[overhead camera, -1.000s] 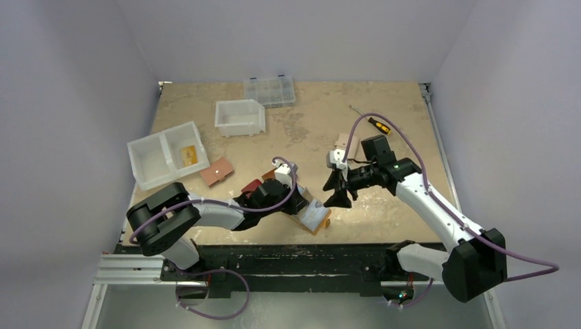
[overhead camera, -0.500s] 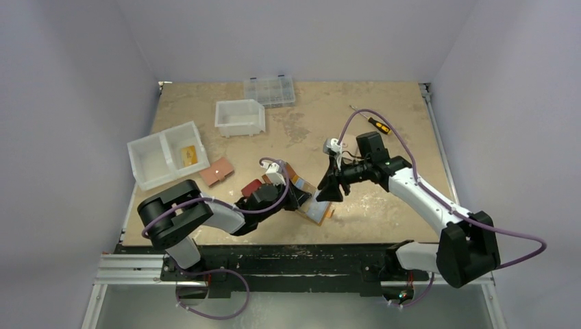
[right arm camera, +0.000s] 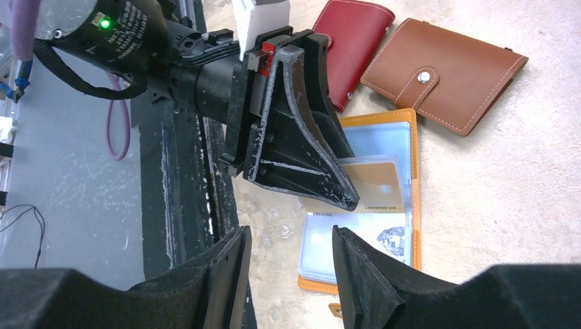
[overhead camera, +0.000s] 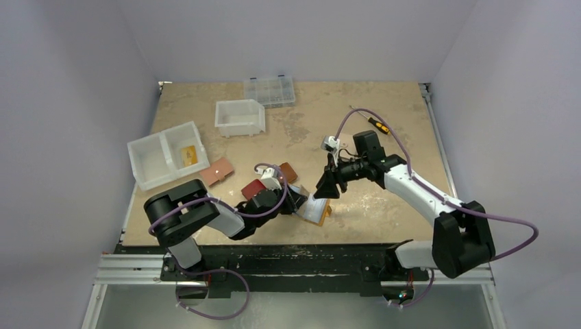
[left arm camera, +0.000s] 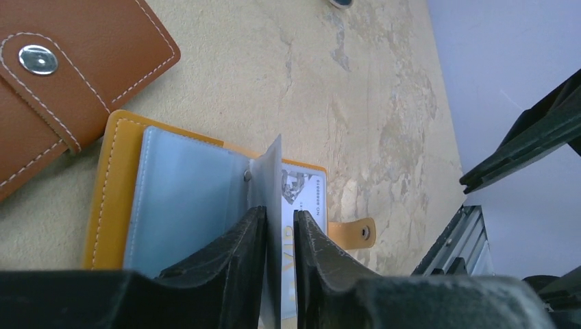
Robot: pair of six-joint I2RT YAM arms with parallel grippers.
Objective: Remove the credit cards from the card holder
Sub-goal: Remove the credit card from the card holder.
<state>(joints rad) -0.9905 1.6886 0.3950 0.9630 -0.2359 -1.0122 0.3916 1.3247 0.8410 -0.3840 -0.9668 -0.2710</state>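
The mustard-yellow card holder (overhead camera: 319,212) lies open near the table's front edge, its snap tab (left arm camera: 353,233) out to the side. My left gripper (left arm camera: 279,216) is opening around one clear sleeve (left arm camera: 273,175) of the holder, which stands upright. The right wrist view shows a yellow-orange card (right arm camera: 373,186) in that sleeve. A whitish card with a diamond picture (right arm camera: 370,243) lies in the pocket below. My right gripper (right arm camera: 291,232) is open and empty, hovering well above the holder, facing the left gripper (right arm camera: 294,144).
A brown wallet (right arm camera: 445,72) and a dark red wallet (right arm camera: 356,41) lie right behind the holder. Further back are a salmon wallet (overhead camera: 217,171), two white bins (overhead camera: 164,154) (overhead camera: 240,116), a clear organizer box (overhead camera: 269,90) and a screwdriver (overhead camera: 373,123).
My right gripper has moved left and closer to the holder. My left gripper has started to open and drawn the holder slightly away from the front edge.
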